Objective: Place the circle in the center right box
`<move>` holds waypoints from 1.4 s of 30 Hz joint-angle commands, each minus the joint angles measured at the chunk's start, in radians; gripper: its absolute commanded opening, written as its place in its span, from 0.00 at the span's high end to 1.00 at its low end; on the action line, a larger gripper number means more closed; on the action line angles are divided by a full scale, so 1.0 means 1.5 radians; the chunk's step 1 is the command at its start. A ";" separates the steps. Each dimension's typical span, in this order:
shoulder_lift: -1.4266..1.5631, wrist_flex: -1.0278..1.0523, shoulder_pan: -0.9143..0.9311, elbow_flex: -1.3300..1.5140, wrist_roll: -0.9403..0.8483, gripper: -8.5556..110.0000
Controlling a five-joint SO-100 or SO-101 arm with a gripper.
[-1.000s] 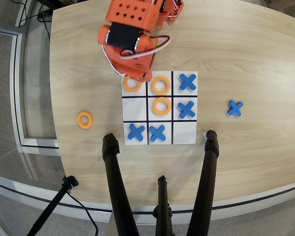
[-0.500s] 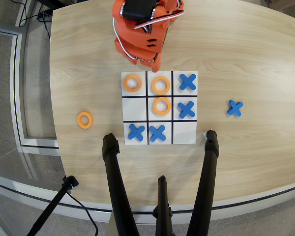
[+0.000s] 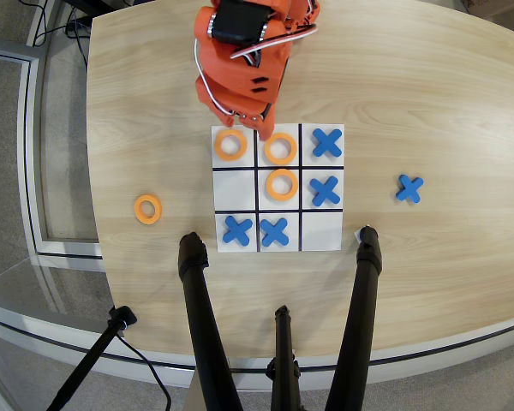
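The white 3x3 board (image 3: pixel 321 229) lies mid-table in the overhead view. Orange rings lie in its top-left cell (image 3: pixel 230 144), top-middle cell (image 3: pixel 280 148) and central cell (image 3: pixel 281 184). Another orange circle (image 3: pixel 147 208) lies loose on the wood, left of the board. The center left box (image 3: pixel 235 190), the middle cell of the left column, holds nothing. My orange gripper (image 3: pixel 260 127) points down at the board's top edge, between the top two rings and over neither. I see nothing in it, and its jaw tips show below the arm's body.
Blue X pieces fill the top-right (image 3: pixel 327 142), middle-right (image 3: pixel 325 190), bottom-left (image 3: pixel 237 229) and bottom-middle (image 3: pixel 274 231) cells. One blue X (image 3: pixel 409 187) lies loose to the right. Black stand legs (image 3: pixel 201 317) rise over the near table edge.
The arm drew back from over the top-left cell, uncovering the ring lying there. It then shifted slightly back toward the board's top edge. No piece has moved.
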 commanded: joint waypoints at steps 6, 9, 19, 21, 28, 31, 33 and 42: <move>-0.055 -0.058 0.029 -0.065 0.000 0.76; -0.118 -0.081 0.048 -0.120 0.001 0.76; -0.407 -0.090 0.107 -0.444 0.018 0.76; -0.473 -0.091 0.123 -0.518 0.027 0.76; -0.665 -0.095 0.181 -0.731 0.027 0.76; -0.730 -0.095 0.200 -0.804 0.024 0.76; -0.769 -0.095 0.211 -0.843 0.022 0.76; -0.881 -0.112 0.227 -0.886 0.013 0.76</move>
